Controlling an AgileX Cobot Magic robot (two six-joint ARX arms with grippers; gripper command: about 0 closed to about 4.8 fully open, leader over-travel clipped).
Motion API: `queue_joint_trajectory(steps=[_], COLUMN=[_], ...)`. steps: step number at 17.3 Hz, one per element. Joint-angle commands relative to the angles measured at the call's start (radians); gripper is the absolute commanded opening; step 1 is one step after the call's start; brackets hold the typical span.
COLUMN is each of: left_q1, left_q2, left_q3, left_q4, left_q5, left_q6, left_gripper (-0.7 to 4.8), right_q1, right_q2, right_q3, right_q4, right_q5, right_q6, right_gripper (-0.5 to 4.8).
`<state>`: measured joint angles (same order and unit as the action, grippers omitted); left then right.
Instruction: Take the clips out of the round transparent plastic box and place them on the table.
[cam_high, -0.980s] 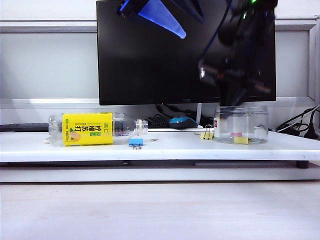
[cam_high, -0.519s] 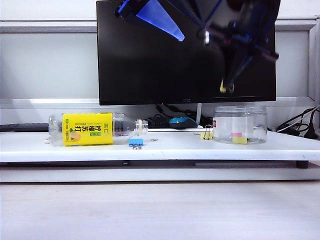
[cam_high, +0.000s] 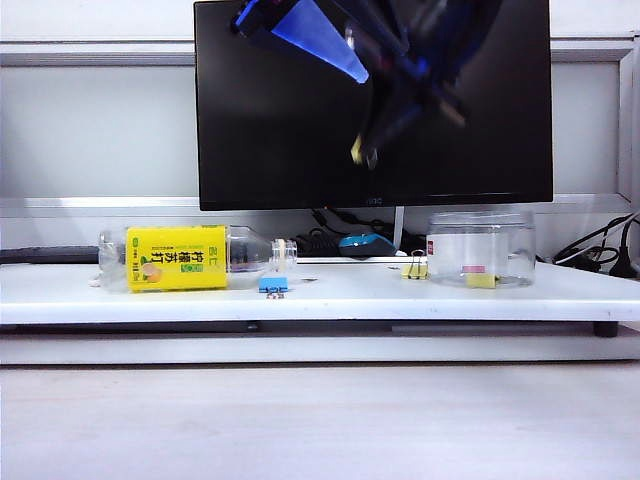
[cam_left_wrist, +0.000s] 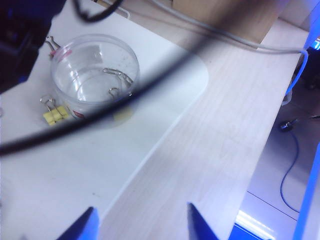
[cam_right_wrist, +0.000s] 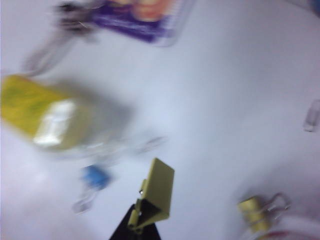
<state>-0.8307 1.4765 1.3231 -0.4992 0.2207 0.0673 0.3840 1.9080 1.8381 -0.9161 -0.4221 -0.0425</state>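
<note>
left gripper (cam_left_wrist: 140, 222): two bright blue, tapering, pointed fingers (cam_left_wrist: 82, 227); in the exterior view, a blue wedge high up.
right gripper (cam_right_wrist: 141, 220): black narrow fingertips; in the exterior view, a dark, motion-blurred body with blue accents.
cable (cam_left_wrist: 100, 112): black, thin, curving across the left wrist view.
</note>
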Motion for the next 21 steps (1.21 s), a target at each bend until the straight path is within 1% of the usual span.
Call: queue_joint_trajectory(steps=[1, 9, 10, 12, 16, 17, 18, 21], left_q1=[-0.001, -0.001, -0.001, -0.001, -0.001, -0.001, -0.001, -0.001], left_q2=[-0.004, -0.004, -0.004, -0.004, -0.004, -0.004, -0.004, -0.004], left_q3=[0.005, 0.005, 0.005, 0.005, 0.005, 0.005, 0.005, 0.005], left_q4=[-0.020, -0.021, -0.018, -0.016, -0.016, -0.016, -0.017, -0.032], left_q5=[0.003, 0.001, 0.001, 0.001, 0.001, 0.001, 0.002, 0.002], left_q6=[0.004, 0.004, 0.004, 0.004, 0.003, 0.003, 0.003, 0.003], left_gripper=[2.38, 2.38, 2.38, 2.38, 2.38, 2.38, 2.38, 2.38], right_q1=[-0.005, -0.004, -0.004, -0.004, -0.004, -0.004, -0.004, -0.006], right_q2=[0.069, 0.120, 0.120, 0.120, 0.119, 0.119, 0.119, 0.106], right_q3=[0.000, 0.001, 0.001, 0.001, 0.001, 0.001, 0.001, 0.005], right_q4=[-0.003, 0.024, 0.024, 0.024, 0.023, 0.023, 0.023, 0.021], right_q5=[0.005, -0.002, -0.003, -0.003, -0.003, -0.003, -0.003, -0.003], right_q6=[0.012, 0.012, 0.012, 0.011, 0.011, 0.011, 0.011, 0.011], right_gripper=[-0.01, 0.00, 0.07, 0.75, 0.79, 0.93, 0.95, 0.95])
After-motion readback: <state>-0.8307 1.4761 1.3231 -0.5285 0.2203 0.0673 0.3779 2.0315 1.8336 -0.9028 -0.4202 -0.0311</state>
